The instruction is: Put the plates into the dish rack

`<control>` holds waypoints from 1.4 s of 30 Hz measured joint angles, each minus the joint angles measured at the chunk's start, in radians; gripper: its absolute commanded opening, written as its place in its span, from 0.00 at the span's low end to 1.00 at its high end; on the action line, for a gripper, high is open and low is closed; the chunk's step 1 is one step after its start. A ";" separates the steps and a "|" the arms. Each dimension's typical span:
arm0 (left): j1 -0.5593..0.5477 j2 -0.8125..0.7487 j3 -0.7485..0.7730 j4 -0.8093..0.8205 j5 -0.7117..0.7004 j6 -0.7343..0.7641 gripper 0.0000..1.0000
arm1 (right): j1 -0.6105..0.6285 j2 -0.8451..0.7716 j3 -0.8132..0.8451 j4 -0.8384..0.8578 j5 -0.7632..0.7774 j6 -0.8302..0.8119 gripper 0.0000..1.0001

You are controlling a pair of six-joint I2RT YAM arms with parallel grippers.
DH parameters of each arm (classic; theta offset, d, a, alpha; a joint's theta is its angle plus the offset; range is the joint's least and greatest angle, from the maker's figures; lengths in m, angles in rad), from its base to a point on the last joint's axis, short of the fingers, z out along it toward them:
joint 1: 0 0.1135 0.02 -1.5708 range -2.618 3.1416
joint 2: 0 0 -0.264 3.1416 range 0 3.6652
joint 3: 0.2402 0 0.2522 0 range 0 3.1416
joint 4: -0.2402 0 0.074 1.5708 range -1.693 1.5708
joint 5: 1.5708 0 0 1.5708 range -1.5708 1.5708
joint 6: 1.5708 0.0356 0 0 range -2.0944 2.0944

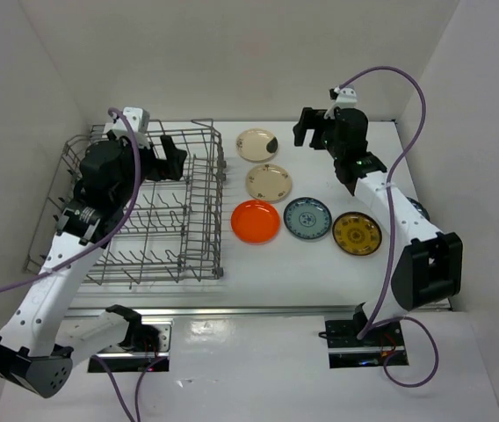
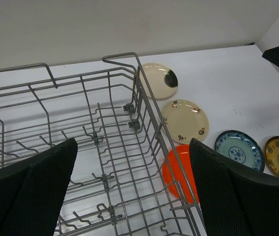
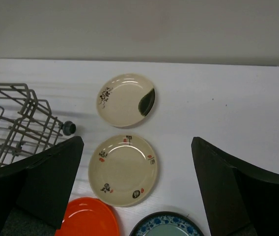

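Six plates lie flat on the white table right of the grey wire dish rack [image 1: 144,207]: a cream one with a dark patch [image 1: 256,144], a cream one with small marks [image 1: 269,182], an orange-red one [image 1: 256,221], two blue-and-white ones [image 1: 307,217] and a yellow one [image 1: 357,233]. My left gripper [image 1: 172,156] is open and empty above the rack's far part [image 2: 105,147]. My right gripper [image 1: 313,128] is open and empty, held above the table beyond the cream plates [image 3: 123,169].
White walls close in the table at the back and both sides. The rack has tall wire sides and upright tines [image 2: 97,135]. A small caster [image 3: 69,128] sits at its corner near the cream plates.
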 measured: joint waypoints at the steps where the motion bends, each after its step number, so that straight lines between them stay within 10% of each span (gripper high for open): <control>1: 0.000 0.004 0.002 0.000 -0.003 0.000 1.00 | 0.000 0.003 0.000 -0.005 -0.013 0.000 1.00; 22: 0.005 0.152 0.082 -0.117 0.043 0.001 1.00 | -0.096 0.829 0.717 -0.109 -0.383 0.043 0.96; 42: 0.005 0.085 0.028 -0.071 0.017 0.003 1.00 | -0.135 1.133 0.893 -0.087 -0.606 0.198 0.79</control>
